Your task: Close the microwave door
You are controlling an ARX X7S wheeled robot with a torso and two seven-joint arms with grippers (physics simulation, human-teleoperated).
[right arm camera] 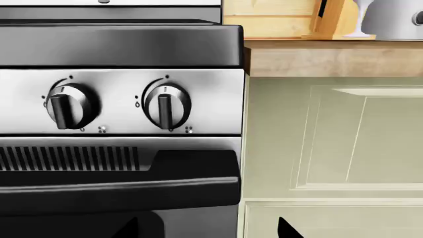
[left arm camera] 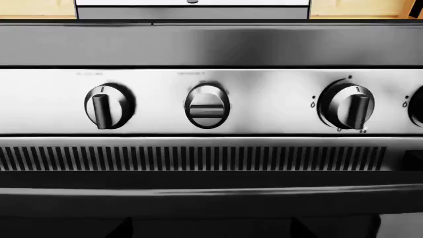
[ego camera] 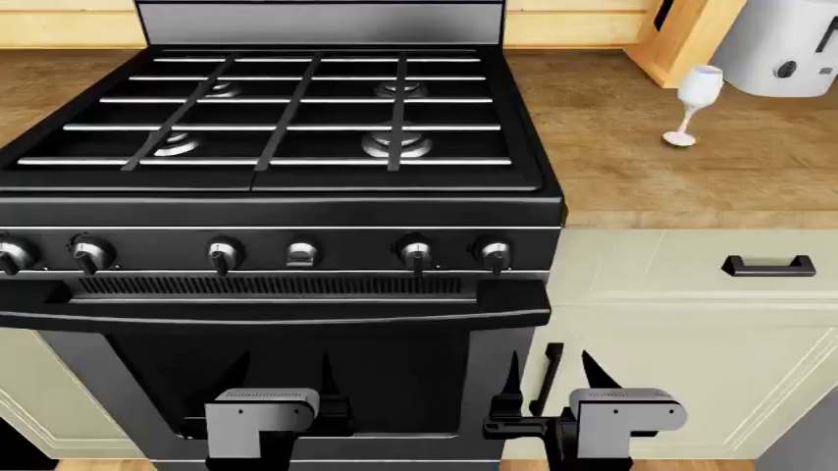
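The microwave and its door are out of view in all three views. In the head view both grippers hang low in front of a black gas stove (ego camera: 282, 186). My left gripper (ego camera: 281, 378) is open before the oven door (ego camera: 262, 363), with nothing between its fingers. My right gripper (ego camera: 554, 381) is open too, at the seam between the oven and the cream cabinet (ego camera: 681, 334). The left wrist view faces the steel knob panel (left arm camera: 264, 101), with the left gripper (left arm camera: 211, 229) showing only as dark tips. In the right wrist view the right gripper (right arm camera: 208, 229) shows only its two tips.
A black oven handle bar (ego camera: 275, 304) juts out above the grippers. A wine glass (ego camera: 694, 96), a wooden block (ego camera: 681, 39) and a white appliance (ego camera: 786, 39) stand on the wooden counter (ego camera: 654, 167) at right. The cabinet has a drawer pull (ego camera: 768, 265).
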